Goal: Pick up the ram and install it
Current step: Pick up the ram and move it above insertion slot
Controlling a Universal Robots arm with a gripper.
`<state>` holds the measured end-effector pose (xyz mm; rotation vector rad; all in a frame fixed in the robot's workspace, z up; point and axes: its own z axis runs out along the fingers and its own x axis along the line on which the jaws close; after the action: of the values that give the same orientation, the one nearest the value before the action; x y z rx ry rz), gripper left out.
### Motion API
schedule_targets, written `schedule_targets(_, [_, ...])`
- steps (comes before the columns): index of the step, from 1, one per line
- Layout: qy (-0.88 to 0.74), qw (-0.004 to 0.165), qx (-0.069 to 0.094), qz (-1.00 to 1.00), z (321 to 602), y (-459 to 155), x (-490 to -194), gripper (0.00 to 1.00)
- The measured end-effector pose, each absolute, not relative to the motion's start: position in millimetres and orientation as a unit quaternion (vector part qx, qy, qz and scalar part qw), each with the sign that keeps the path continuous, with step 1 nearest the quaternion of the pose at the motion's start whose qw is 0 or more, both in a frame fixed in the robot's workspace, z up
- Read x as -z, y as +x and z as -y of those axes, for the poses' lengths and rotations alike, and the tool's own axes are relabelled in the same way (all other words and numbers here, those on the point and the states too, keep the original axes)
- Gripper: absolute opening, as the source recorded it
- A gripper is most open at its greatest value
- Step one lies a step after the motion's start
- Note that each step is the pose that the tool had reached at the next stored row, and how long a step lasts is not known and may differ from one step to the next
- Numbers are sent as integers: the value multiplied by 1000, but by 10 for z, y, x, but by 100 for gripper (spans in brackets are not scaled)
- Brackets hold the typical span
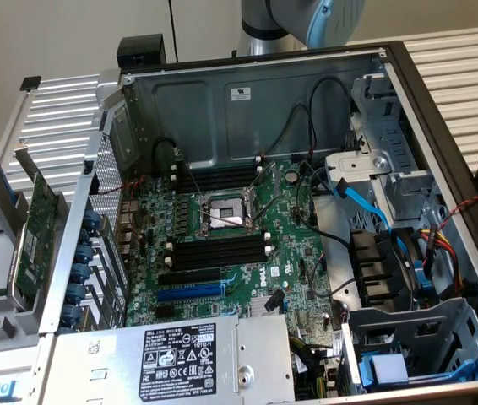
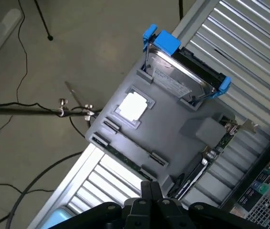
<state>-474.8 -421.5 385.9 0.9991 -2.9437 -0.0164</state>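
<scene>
Green ram (image 2: 124, 160) lies in the grey tray (image 2: 173, 124) just ahead of the gripper (image 2: 150, 188), whose jaws are pressed together, empty. Best spread them first, square up across the stick's thin faces, clear of the wider card (image 2: 219, 142)

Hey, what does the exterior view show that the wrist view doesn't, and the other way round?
Exterior view: the motherboard, its CPU socket and empty black memory slots. Wrist view: a loose processor. Both: the ram, the gray tray, the green expansion card and the hard drive in its blue caddy.
</scene>
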Motion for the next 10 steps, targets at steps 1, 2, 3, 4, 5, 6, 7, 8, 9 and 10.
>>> schedule_targets(1, [330,17,5,944,4215,-4748,-3859,10])
schedule_targets(2, [339,17,5,941,4216,-4748,-3859,10])
schedule_targets(3, [348,17,5,937,4215,-4748,-3858,10])
schedule_targets(4, [356,17,5,934,4215,-4748,-3858,10])
schedule_targets(5, [364,17,5,931,4215,-4748,-3858,10])
schedule_targets(6, [373,17,4,928,4215,-4748,-3858,10])
schedule_targets(7, [381,17,4,924,4215,-4748,-3858,10])
schedule_targets(8, [390,17,4,921,4215,-4748,-3858,10])
schedule_targets(9, [398,17,4,917,4215,-4748,-3857,10])
schedule_targets(10, [406,17,4,914,4215,-4748,-3857,10])
